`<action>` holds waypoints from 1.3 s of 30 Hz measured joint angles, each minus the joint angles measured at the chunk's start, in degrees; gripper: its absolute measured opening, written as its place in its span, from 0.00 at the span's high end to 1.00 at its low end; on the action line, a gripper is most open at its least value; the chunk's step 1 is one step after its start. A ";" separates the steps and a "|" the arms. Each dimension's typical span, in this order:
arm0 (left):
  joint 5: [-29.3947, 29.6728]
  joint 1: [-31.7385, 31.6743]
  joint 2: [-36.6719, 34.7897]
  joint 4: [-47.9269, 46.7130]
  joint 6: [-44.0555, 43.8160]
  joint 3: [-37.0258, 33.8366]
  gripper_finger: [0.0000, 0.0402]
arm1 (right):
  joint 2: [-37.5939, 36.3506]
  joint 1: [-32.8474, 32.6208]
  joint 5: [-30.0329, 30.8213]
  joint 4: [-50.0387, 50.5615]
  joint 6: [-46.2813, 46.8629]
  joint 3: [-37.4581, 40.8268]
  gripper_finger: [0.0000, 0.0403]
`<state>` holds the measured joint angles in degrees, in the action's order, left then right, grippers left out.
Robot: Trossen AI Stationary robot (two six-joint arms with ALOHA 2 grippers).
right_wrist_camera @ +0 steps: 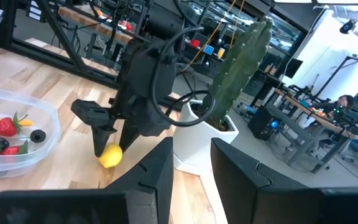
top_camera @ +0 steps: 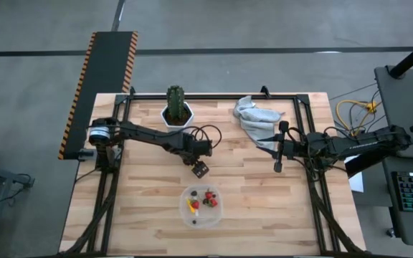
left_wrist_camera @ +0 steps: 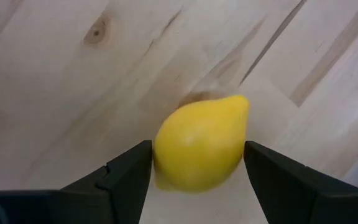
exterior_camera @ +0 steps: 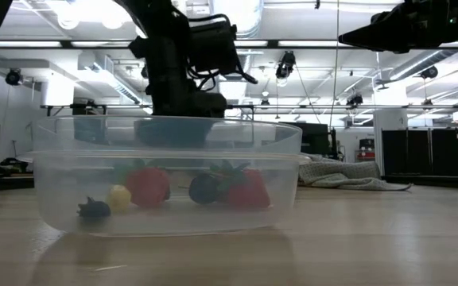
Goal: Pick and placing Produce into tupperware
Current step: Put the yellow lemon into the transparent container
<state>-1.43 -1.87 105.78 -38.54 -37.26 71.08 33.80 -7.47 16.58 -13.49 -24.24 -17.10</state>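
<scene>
My left gripper (top_camera: 200,170) hangs just beyond the far edge of the tupperware (top_camera: 183,209), open around a yellow lemon (left_wrist_camera: 201,140). The right wrist view also shows the lemon (right_wrist_camera: 110,156) below that gripper (right_wrist_camera: 104,148). The clear, shallow tupperware (exterior_camera: 54,183) stands on the wood and holds red strawberry pieces (exterior_camera: 148,184), a small yellow piece (top_camera: 191,206) and dark berries (exterior_camera: 94,209). My right gripper (top_camera: 277,166) waits open over the table's right half, near the cloth, touching nothing. My left gripper has the lemon between its two open fingers, one on each side of its belly (left_wrist_camera: 161,155). The fingers (right_wrist_camera: 99,144) come from above, slanting down. The lemon's pointed end (left_wrist_camera: 241,104) sticks out past the fingertips. It sits close over the wood; whether it touches the table, I cannot tell.
A tall green cactus in a white pot (top_camera: 176,107) stands at the table's far edge, behind the left arm. A crumpled grey cloth (top_camera: 255,118) lies far right of centre, close to my right gripper. Bare wood (top_camera: 142,193) flanks the tupperware on both sides.
</scene>
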 joint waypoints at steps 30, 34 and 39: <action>-0.57 0.09 0.00 3.56 2.46 -2.58 0.40 | 0.00 -0.01 0.00 0.01 -0.01 0.00 0.75; -1.28 0.08 0.00 3.58 3.33 -3.25 0.40 | 0.00 -0.02 0.00 0.01 -0.01 0.00 0.75; -1.31 0.07 0.00 3.63 3.58 -3.23 0.40 | 0.00 -0.01 0.00 -0.01 -0.01 0.00 0.75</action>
<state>-2.74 -1.80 105.78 -34.92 -33.67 67.85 33.80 -7.48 16.58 -13.50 -24.25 -17.10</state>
